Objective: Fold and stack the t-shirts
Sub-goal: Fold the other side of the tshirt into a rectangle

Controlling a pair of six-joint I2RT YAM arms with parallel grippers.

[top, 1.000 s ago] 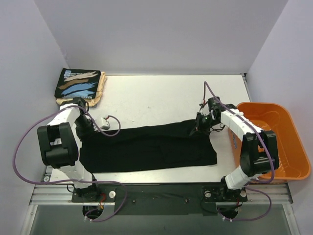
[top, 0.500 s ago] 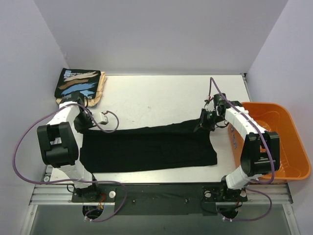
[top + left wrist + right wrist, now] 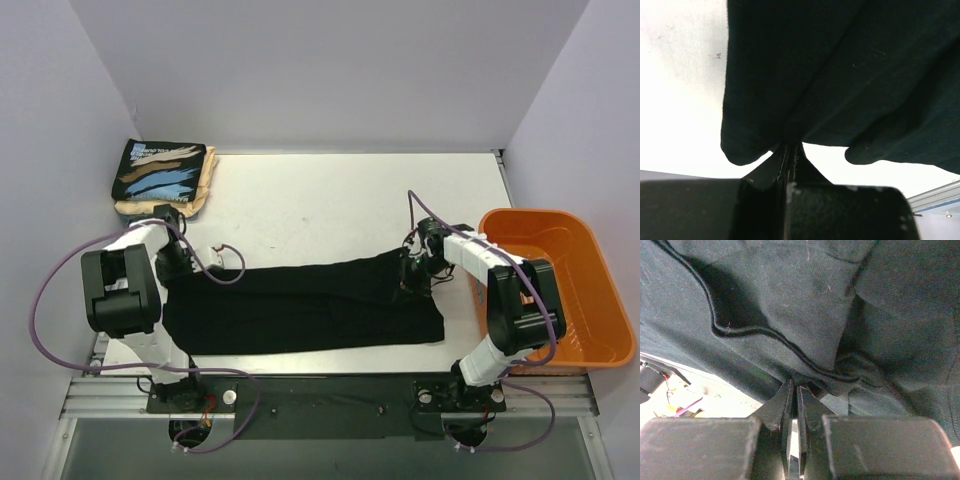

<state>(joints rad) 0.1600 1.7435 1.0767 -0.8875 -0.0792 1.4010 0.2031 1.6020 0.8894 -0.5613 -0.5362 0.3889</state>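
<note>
Top external view has the plain black t-shirt (image 3: 300, 305) lying as a long flat band across the near half of the white table (image 3: 320, 205), its far edge sloping farther away toward the right. The left gripper (image 3: 178, 265) is clenched on the shirt's far left corner and the right gripper (image 3: 408, 272) on its far right corner.

The wrist views add what the overhead cannot. The left one shows smooth matte knit drawn into the pinched fingers, with a rounded fold beside them. The right one shows a stitched hem curving as a raised ridge and cloth puckered at the fingertips.

At the far left corner the printed t-shirt (image 3: 160, 170) sits folded on the cream t-shirt (image 3: 206, 185). Open tabletop runs from the black shirt's far edge to the back wall. The orange basket (image 3: 540, 213), smooth plastic, stands at the right edge just beside the right arm.
</note>
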